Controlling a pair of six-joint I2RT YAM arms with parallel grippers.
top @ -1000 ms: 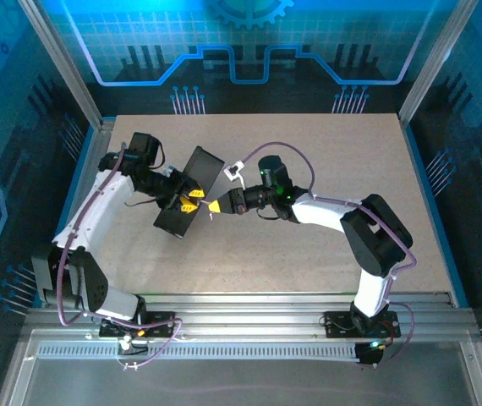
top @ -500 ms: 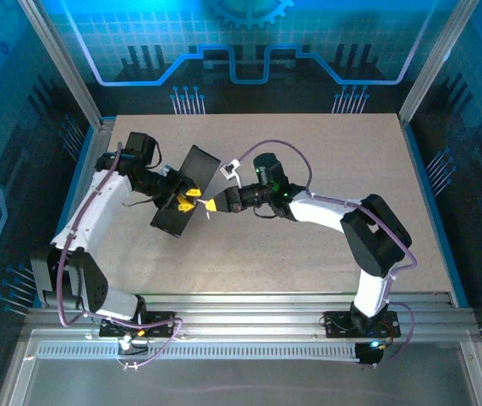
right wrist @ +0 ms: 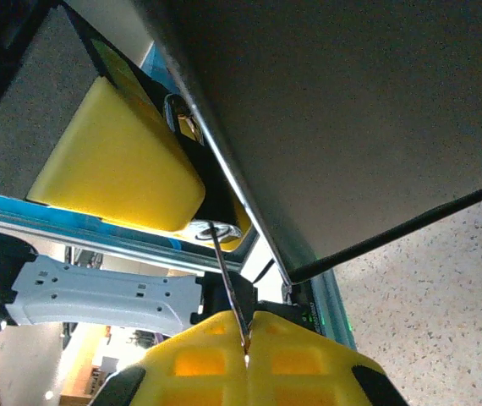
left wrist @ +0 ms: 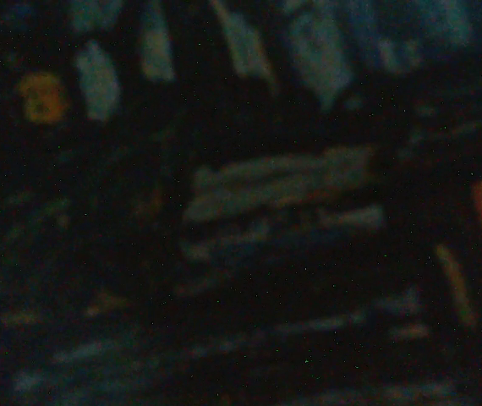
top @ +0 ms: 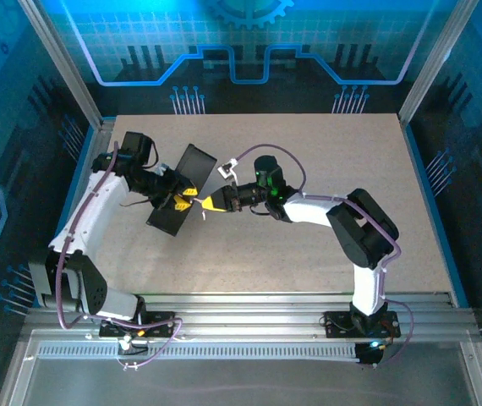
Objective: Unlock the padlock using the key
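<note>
The dark box (top: 176, 205) stands tilted at the left middle of the table, and its grey side (right wrist: 351, 101) looms close in the right wrist view. At its edge hangs the small padlock (right wrist: 217, 230), silvery keyhole end towards me. My left gripper (top: 188, 197) is shut on the padlock, one yellow finger (right wrist: 123, 169) on either side of it. My right gripper (right wrist: 247, 317) is shut on the thin grey key (right wrist: 228, 279), whose tip sits at the padlock's keyhole. From above, the right gripper (top: 206, 204) meets the left one tip to tip. The left wrist view is dark and blurred.
The tan table (top: 325, 169) lies open to the right and in front of the box. Metal frame posts (top: 97, 123) stand at the far corners. A ribbed metal rail (top: 249, 309) runs along the near edge by the arm bases.
Both grippers and the box have shifted a little to the left, the right arm stretching further across. Both grips are unchanged.
</note>
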